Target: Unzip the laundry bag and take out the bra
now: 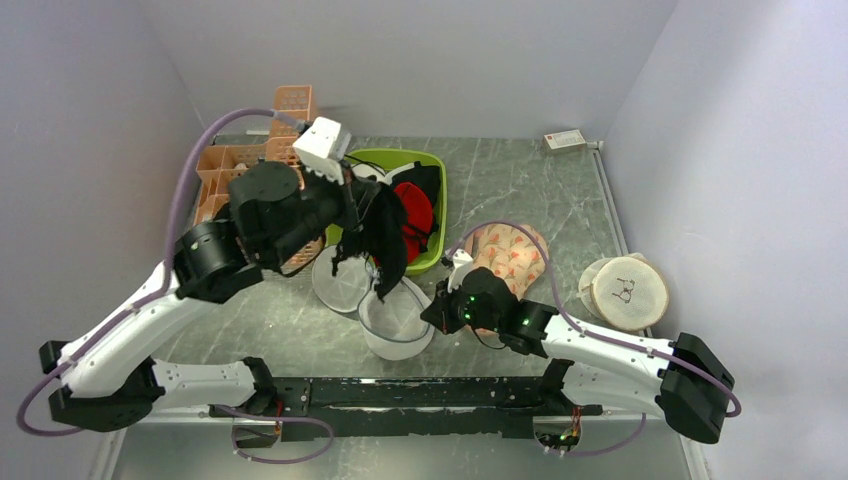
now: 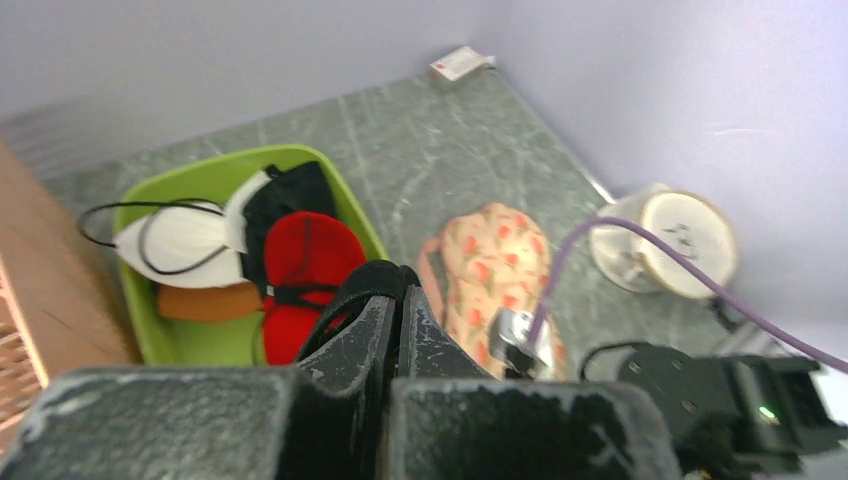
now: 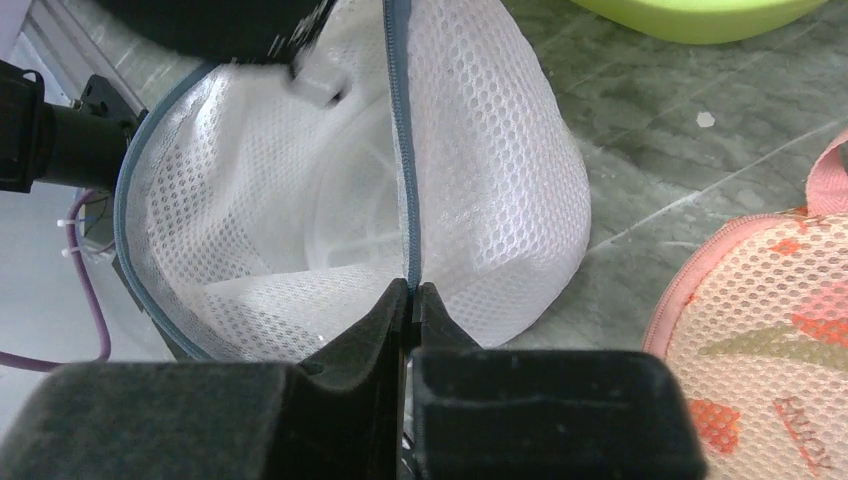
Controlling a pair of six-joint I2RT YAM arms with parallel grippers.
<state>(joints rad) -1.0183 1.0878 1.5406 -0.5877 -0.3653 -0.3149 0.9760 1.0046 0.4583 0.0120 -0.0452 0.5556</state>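
1. From the top external camera, two arms reached over the desk (image 1: 520, 190). The left claw (image 1: 362, 208) was closed on one black garment (image 1: 385, 250), which hung above the one laundry bag (image 1: 395, 320). The bag lay open in two bowl-like halves at the near middle of the desk. The right claw (image 1: 437, 305) was pinched on the rim of the nearer half. The one red bra (image 1: 413, 218) lay in the single green bin (image 1: 440, 175) behind the bag. One peach floral pouch (image 1: 512, 255) sat right of the bag, and one cream round pouch (image 1: 625, 292) sat further right.

2. From the left wrist camera, the left claw (image 2: 398, 300) had its two fingers together with a black strap looped over the tips. The green bin (image 2: 190, 180) held four pieces:
   - the bra (image 2: 305, 260)
   - one white-cupped garment (image 2: 175, 240)
   - one second black item (image 2: 285, 195)
   - one orange-brown piece (image 2: 205, 300)

3. From the right wrist camera, the right claw (image 3: 410, 295) was clamped together on the one grey zip (image 3: 400, 130) edging the laundry bag (image 3: 490, 150). The bag's white mesh dome stood open on the left. The peach floral pouch (image 3: 770, 320) lay near on the right, apart from the bag.
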